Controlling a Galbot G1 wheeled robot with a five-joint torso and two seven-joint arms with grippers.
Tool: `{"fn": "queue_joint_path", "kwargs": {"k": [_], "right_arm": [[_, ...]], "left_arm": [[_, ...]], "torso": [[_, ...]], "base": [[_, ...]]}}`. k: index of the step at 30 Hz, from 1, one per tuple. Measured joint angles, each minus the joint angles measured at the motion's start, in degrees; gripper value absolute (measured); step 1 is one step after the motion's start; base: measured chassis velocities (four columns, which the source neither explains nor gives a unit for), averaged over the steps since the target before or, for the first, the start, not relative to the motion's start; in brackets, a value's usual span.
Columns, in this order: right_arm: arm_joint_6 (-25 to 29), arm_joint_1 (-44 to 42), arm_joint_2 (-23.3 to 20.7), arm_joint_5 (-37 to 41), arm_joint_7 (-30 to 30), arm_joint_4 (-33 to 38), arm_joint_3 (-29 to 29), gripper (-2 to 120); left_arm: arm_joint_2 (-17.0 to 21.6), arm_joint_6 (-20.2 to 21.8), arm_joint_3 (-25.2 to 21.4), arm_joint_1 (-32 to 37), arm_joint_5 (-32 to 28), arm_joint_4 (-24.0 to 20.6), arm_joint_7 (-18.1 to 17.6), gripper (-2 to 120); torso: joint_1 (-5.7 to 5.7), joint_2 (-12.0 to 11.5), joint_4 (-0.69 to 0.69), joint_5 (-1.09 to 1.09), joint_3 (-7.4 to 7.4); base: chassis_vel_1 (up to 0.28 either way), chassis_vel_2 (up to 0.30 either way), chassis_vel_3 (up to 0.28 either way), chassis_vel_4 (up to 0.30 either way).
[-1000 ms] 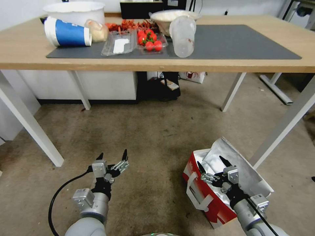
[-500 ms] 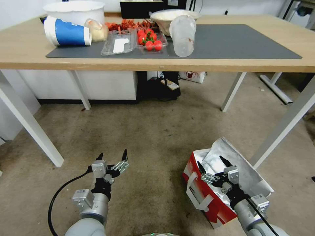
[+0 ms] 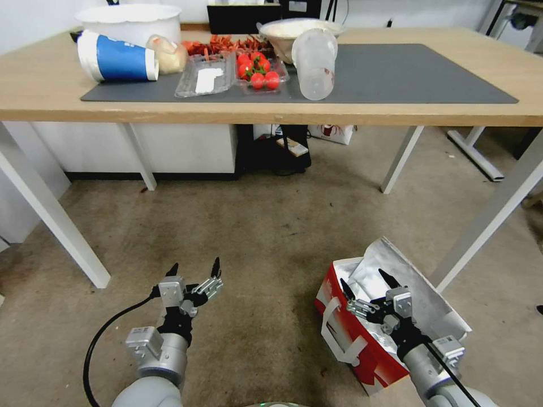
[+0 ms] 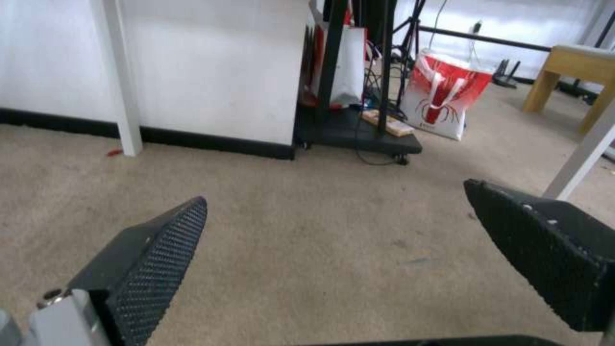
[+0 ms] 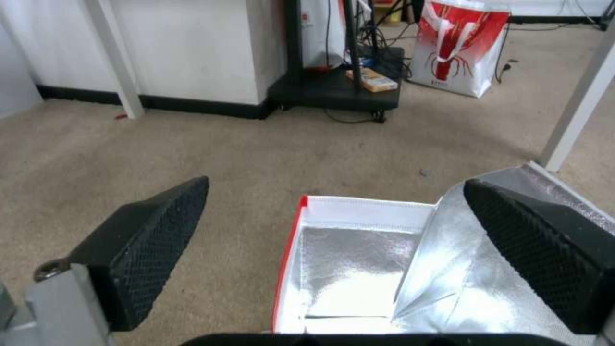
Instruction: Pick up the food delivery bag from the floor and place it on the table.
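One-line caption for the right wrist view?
Open right claw above the open red-and-white foil-lined delivery bag on beige carpet.

Right claw [image 5: 333,218] spread above food delivery bag [image 5: 359,259].

Food delivery bag [image 3: 362,345] showing red and white with silver lining, tabletop [image 3: 34,85] showing light wood, mat [image 3: 407,73] showing dark grey.

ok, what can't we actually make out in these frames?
- Food delivery bag: near end partly covered by the right arm in the head view; right claw open above it.
- Bag floor: lower part cut off in right wrist view.
- Left claw: open over bare carpet.
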Motion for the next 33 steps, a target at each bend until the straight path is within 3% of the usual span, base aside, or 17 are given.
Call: {"fn": "queue_joint_path", "kwargs": {"k": [6,17,22,33], "right_arm": [[-0.1,-0.1,-0.1,0.0,0.0,0.2,0.0,100],[-2.5,-0.1,-1.9,1.5,0.0,2.6,0.4,100],[-2.4,-1.0,-5.9,3.2,0.3,3.3,2.5,100],[-4.1,-2.2,-20.3,11.5,0.0,-0.9,16.8,100]], "left_arm": [[0.0,2.8,0.0,0.1,0.7,-0.8,-0.2,100],[0.1,2.2,-0.1,0.1,0.6,-1.6,-0.4,100],[-0.2,2.0,0.0,0.9,1.0,-2.4,-0.4,100],[-0.9,1.5,0.2,1.3,1.4,-2.1,-1.4,100]], "torso": [[0.00,0.1,0.00,0.01,0.00],[0.02,0.1,0.00,0.01,0.00],[0.01,0.1,-0.01,0.02,0.00],[0.02,0.2,-0.01,0.02,0.00]], "base": [[0.000,0.000,0.000,0.000],[0.000,0.000,0.000,0.000],[0.000,0.000,0.000,0.000],[0.000,0.000,0.000,0.000]]}}
